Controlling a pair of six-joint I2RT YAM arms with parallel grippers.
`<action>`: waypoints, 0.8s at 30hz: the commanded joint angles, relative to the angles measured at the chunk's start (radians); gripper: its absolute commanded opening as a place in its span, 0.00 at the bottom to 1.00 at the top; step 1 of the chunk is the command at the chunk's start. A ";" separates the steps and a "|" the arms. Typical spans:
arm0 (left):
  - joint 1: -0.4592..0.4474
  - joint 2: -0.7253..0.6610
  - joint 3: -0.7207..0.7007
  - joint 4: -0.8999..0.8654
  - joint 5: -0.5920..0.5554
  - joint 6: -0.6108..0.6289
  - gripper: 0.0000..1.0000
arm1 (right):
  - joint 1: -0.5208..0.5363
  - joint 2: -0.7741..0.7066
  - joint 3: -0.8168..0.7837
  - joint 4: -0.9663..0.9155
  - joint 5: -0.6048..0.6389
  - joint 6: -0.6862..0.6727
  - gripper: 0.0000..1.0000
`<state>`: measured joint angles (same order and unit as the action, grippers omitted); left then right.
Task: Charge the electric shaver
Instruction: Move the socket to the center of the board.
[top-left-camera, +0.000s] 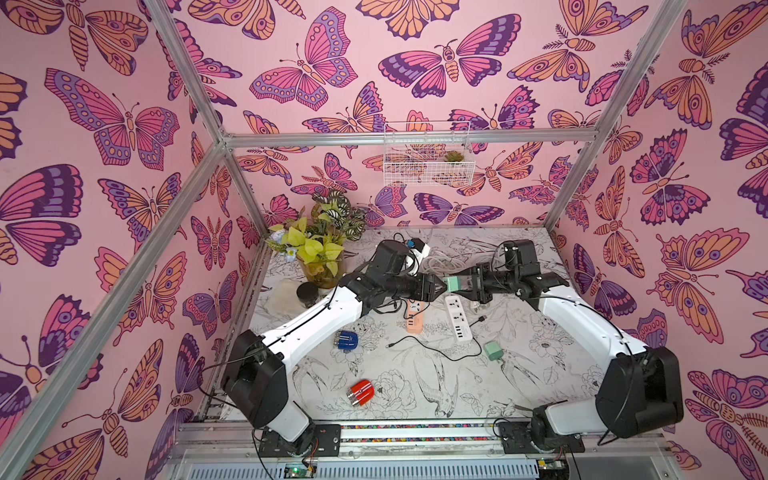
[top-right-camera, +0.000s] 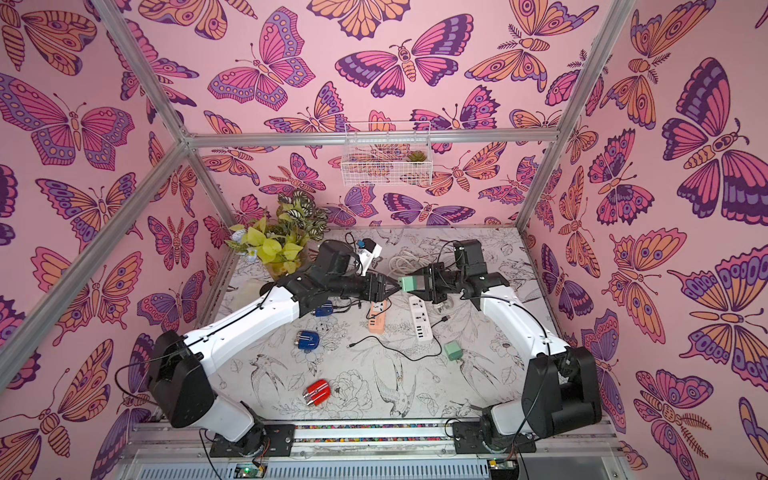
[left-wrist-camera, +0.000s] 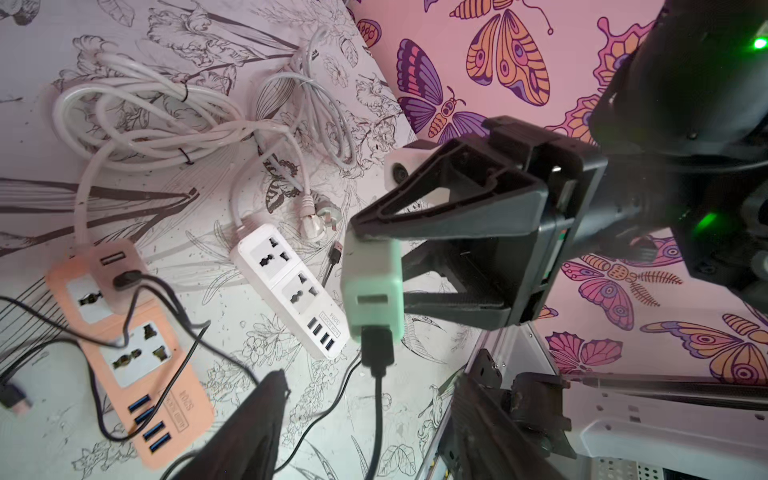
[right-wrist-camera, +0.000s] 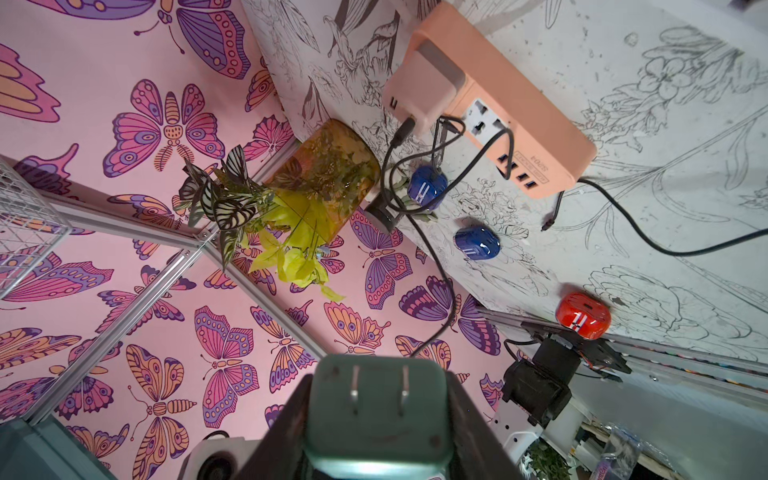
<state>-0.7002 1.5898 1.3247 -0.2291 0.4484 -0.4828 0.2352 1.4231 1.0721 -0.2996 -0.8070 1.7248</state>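
Electric shavers, three small rounded ones, lie on the flower-printed table. A blue shaver and a red shaver sit apart on the left half. A second blue shaver peeks out from under the left forearm in a top view.

Two white-and-black arms reach from the near edge and meet over the middle of the table. A potted plant stands in the far left corner.

An orange power strip and a white power strip lie side by side below the arms' tips. A pink charger sits in the orange strip with a black cable plugged in.

The right gripper is clamped on a mint-green USB charger, held off the table near the white strip's far end. The left gripper faces it. Its fingers are spread wide to either side of a black USB plug and do not touch it. That plug sits in one of the charger's two ports.

A spare green charger lies loose near the right arm. Which shaver the cable reaches cannot be told.
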 joint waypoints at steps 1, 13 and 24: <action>-0.007 0.039 0.041 0.040 0.010 0.043 0.63 | -0.003 -0.016 -0.008 0.025 -0.036 0.035 0.00; -0.012 0.122 0.085 0.051 0.012 0.027 0.36 | 0.002 -0.053 -0.054 0.101 -0.049 0.120 0.00; -0.021 0.139 0.093 0.058 0.033 0.003 0.38 | 0.010 -0.048 -0.070 0.175 -0.035 0.172 0.00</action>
<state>-0.7128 1.7058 1.4059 -0.1780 0.4702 -0.4961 0.2333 1.3968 1.0035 -0.1822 -0.8051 1.8557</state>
